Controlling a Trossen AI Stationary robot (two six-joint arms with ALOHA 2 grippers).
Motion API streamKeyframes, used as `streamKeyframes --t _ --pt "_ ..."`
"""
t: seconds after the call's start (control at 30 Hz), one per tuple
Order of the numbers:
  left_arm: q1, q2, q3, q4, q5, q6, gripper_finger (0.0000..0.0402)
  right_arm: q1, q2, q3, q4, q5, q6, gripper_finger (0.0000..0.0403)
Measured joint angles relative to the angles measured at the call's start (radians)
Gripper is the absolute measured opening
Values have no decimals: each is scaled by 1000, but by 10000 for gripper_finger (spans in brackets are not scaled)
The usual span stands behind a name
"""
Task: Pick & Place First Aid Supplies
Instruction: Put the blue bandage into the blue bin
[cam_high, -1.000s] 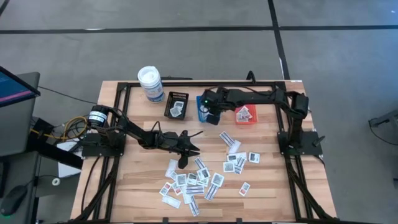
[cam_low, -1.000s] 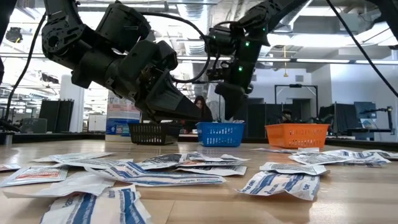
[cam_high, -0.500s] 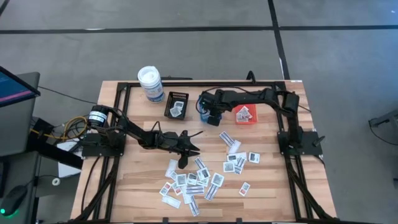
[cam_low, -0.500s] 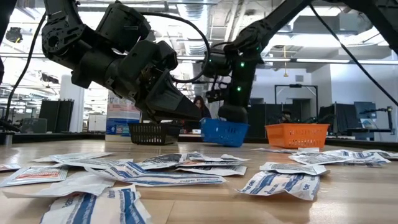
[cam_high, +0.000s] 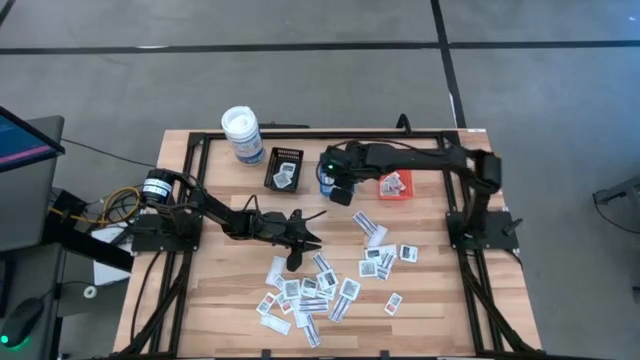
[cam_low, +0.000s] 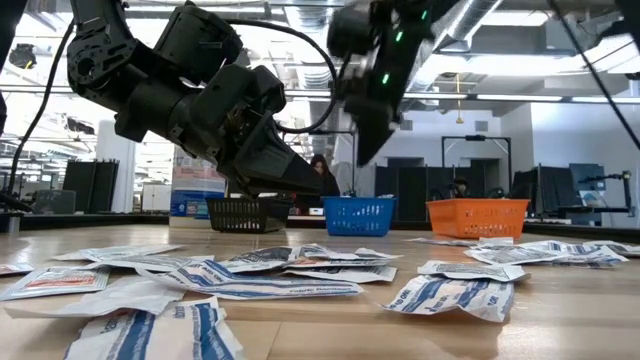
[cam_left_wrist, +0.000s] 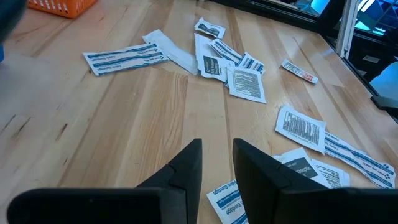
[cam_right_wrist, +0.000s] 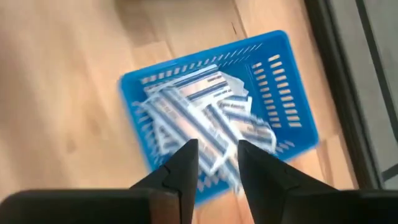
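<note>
1. Three small trays stand in a row near the table's (cam_high: 200, 300) far edge: a black tray (cam_high: 284, 170), a blue tray (cam_right_wrist: 211, 118) and an orange tray (cam_high: 395, 184). One white canister (cam_high: 241, 135) stands beside the black tray.
2. Roughly two dozen loose first aid packets (cam_high: 320, 285) lie scattered over the near middle of the table; more lie inside the blue tray, and a few show in the black and orange ones.
3. Two arms are at work. The right gripper (cam_right_wrist: 213, 163) hangs above the blue tray, fingers a narrow gap apart with nothing between them.
4. The left gripper (cam_left_wrist: 216, 158) sits low over bare wood at the edge of the scattered pile, its fingers also narrowly parted and empty, the nearest packets just ahead.
5. Bare wood lies between the trays and the pile, and along the table's left side.
</note>
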Motion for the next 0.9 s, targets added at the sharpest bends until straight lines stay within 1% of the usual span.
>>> streamKeyframes --t 0.13,0.23,0.3,0.43,0.5,0.6,0.67,0.73,0.9 --pt "0 0 0 0 0 0 90 54 -108 0 -92 -2 65 107" --pt "0 0 0 0 0 -3 90 93 -209 -62 -93 -7 82 107" --pt "-1 0 0 0 0 -3 90 117 -274 -145 -36 -34 111 107" --pt "-10 0 0 0 0 -3 90 163 -384 -370 119 -168 183 107" --pt "-15 0 0 0 0 -3 90 192 -412 -485 215 -181 234 107" --pt "-15 0 0 0 0 -3 90 224 -418 -616 335 -188 326 107" --pt "-15 0 0 0 0 -3 90 237 -401 -670 384 -182 373 107" --pt "-14 0 0 0 0 -3 90 238 -372 -700 405 -169 418 107" --pt "-15 0 0 3 0 -3 90 233 -280 -705 410 -162 503 107"
